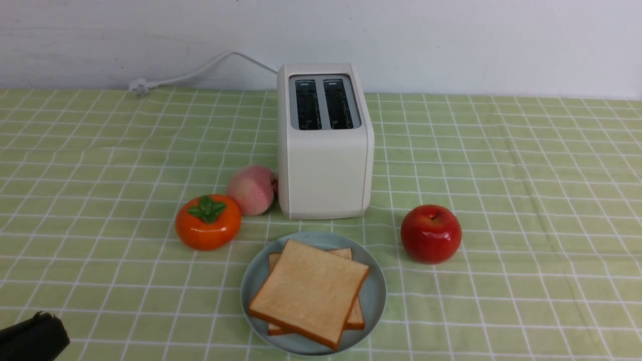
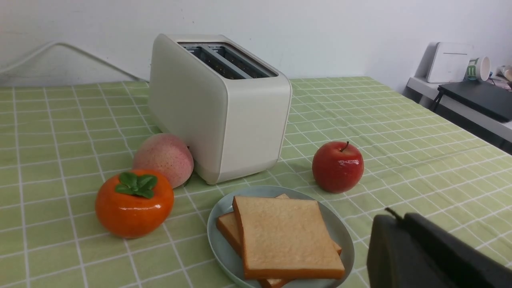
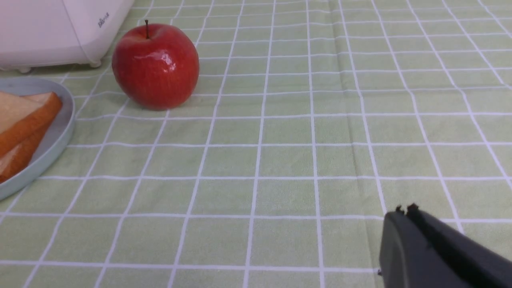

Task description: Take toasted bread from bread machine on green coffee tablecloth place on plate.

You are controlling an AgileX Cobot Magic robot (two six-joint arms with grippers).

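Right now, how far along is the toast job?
Looks finished. Both toast slices lie stacked on the plate, and the toaster slots show empty. Nothing in hand: left gripper and right gripper look shut, holding nothing. Nothing visibly left.

The left gripper point(image 2: 400, 224) is matte black, blocky with rounded corners. The right gripper point(image 3: 404, 210) is equally black, its fingertips showing small jagged nubs.
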